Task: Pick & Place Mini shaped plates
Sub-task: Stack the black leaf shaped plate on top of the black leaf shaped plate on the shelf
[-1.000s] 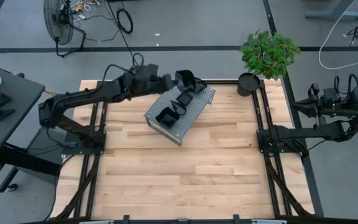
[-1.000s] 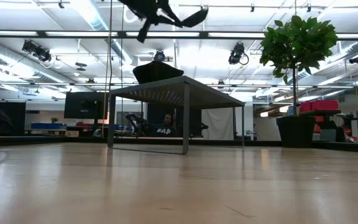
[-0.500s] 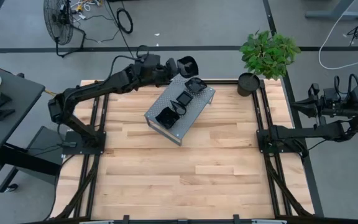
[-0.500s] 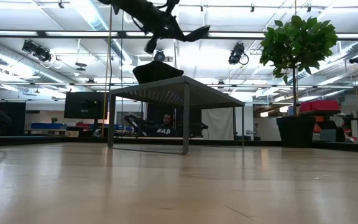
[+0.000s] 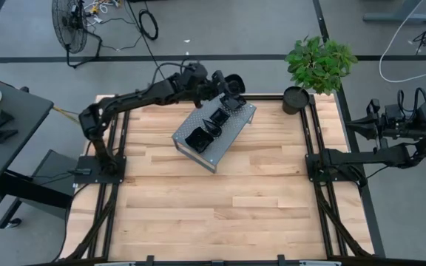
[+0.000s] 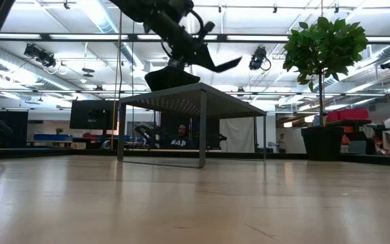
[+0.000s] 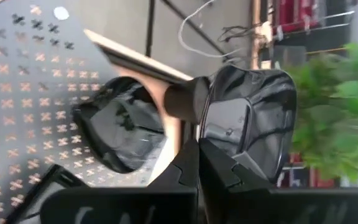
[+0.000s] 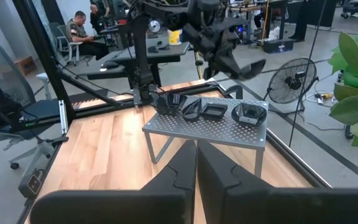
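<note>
Mini shaped plate [image 5: 233, 82] pinched by closed left gripper [image 5: 222, 83], aloft beside the grey stand [image 5: 214, 151].

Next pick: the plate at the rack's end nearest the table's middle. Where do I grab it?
Its raised rim, from straight above, one finger inside, one outside. The near-end plate lies flat on the metal rack, sides high. Probably take the rim toward the rack's near end; the neighbouring plate crowds the far side. The left gripper is shut on the carried plate; the right arm waits aside.
</note>
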`<control>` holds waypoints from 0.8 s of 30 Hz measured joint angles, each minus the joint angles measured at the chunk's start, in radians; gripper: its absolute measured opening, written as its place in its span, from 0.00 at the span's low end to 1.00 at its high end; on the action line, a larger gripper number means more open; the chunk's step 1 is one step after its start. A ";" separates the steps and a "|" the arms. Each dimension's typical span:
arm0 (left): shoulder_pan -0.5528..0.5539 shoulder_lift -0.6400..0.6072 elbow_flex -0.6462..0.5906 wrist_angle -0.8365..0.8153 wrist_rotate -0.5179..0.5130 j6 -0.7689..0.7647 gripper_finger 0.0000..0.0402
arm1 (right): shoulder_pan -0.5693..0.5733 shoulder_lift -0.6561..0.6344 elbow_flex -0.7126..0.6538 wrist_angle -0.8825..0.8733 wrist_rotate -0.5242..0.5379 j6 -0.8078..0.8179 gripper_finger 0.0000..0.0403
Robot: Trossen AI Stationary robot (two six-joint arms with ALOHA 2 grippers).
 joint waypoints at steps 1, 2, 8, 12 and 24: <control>0.001 0.011 0.000 -0.003 0.005 -0.002 0.00 | 0.000 0.000 0.000 0.000 0.000 0.000 0.05; 0.002 0.021 0.000 -0.004 0.014 -0.003 0.00 | 0.000 0.000 0.000 0.000 0.000 0.000 0.05; 0.011 0.059 0.000 -0.019 0.022 -0.020 0.01 | 0.000 0.000 0.000 0.000 0.000 0.000 0.05; 0.018 0.076 0.001 -0.022 0.026 -0.022 0.00 | 0.000 0.000 0.000 0.000 0.000 0.000 0.05; 0.037 0.080 0.001 -0.092 0.042 -0.074 0.01 | 0.000 0.000 0.000 0.000 0.000 0.000 0.05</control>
